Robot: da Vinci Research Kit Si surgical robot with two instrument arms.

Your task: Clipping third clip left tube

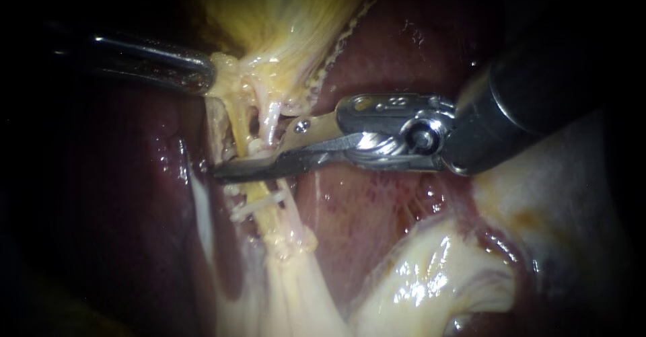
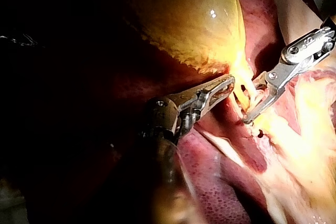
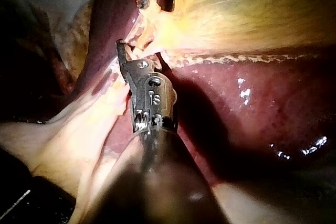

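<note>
Left tube (image 1: 236, 132) near-vertical, long axis crosswise to right instrument (image 1: 246, 164) tip.

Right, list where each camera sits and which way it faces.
Endoscope: close to the tissue, facing the tube beside the gallbladder; left instrument enters from the left, right instrument from the right.
Left wrist: on the left arm, looking along its own instrument toward the gallbladder; the right one shows too.
Right wrist: on the right arm, looking along its own instrument at the tube.
Shared: all three show both instruments near the tube.
</note>
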